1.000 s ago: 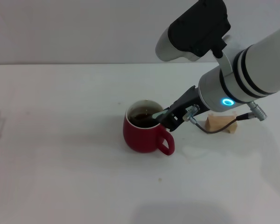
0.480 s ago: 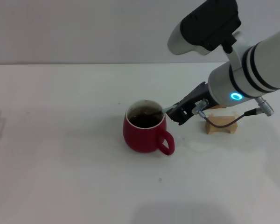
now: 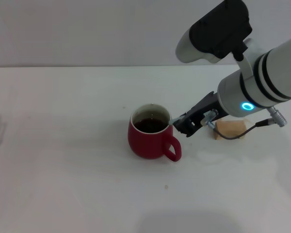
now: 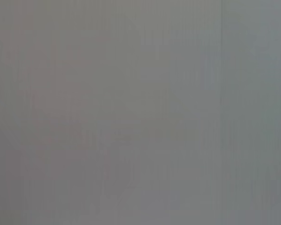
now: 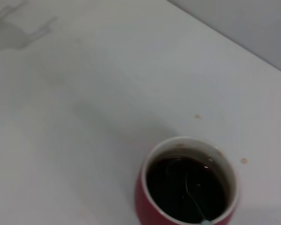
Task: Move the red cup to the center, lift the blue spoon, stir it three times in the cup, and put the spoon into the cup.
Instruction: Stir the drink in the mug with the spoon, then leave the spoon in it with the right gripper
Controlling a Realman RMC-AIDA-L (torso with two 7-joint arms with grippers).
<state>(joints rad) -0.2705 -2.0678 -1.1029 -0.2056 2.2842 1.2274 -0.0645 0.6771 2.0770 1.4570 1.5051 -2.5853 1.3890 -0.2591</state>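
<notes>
One red cup, one blue spoon, one wooden block.
The right gripper is hovering beside the rim; it is gripping the spoon's handle. The spoon is dipped in the liquid, the block sitting behind the arm.

Place: bare lab-style test setup | Evidence: plain white desk, blank grey wall, robot arm overhead

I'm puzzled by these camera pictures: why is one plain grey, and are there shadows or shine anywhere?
The left wrist view is a flat grey field with no object in it. In the head view, the squat dark-red ceramic cup casts only a soft, faint shadow on the white table. In the right wrist view, the dark liquid shows small bright glints, with the slim spoon dimly visible dipped in it.
</notes>
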